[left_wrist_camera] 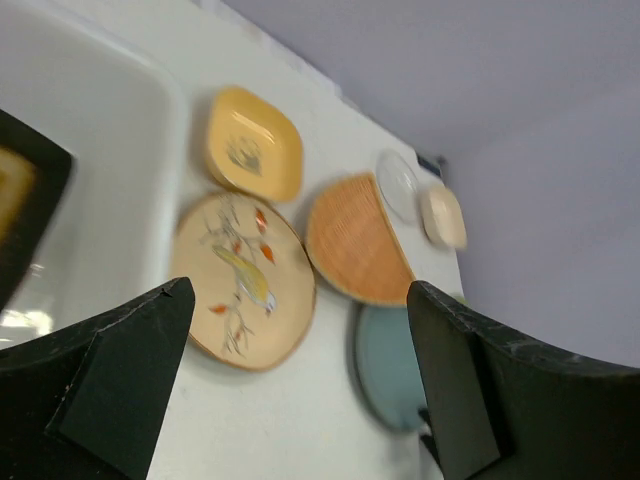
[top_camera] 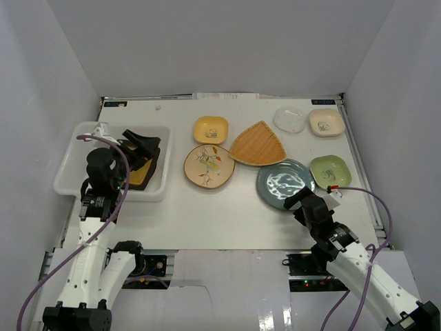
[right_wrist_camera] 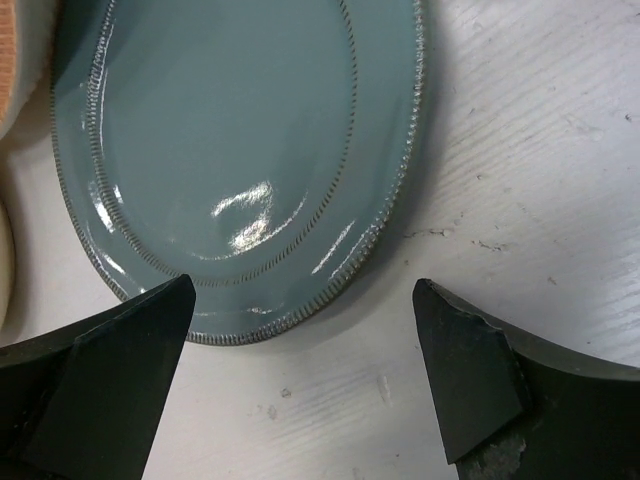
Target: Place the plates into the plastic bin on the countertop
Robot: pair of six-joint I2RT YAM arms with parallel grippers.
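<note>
The plastic bin stands at the left of the countertop and holds the dark square plate with amber centre. My left gripper hovers over the bin, open and empty. On the countertop lie the yellow, floral cream, orange woven, clear, cream, green and teal plates. My right gripper is open and empty, low over the table at the teal plate's near rim. The blue-patterned plate is not in view.
White walls close the table on the left, right and back. The plates lie close together, the orange woven one touching the teal and floral plates. The left wrist view shows the bin wall and the floral plate beside it.
</note>
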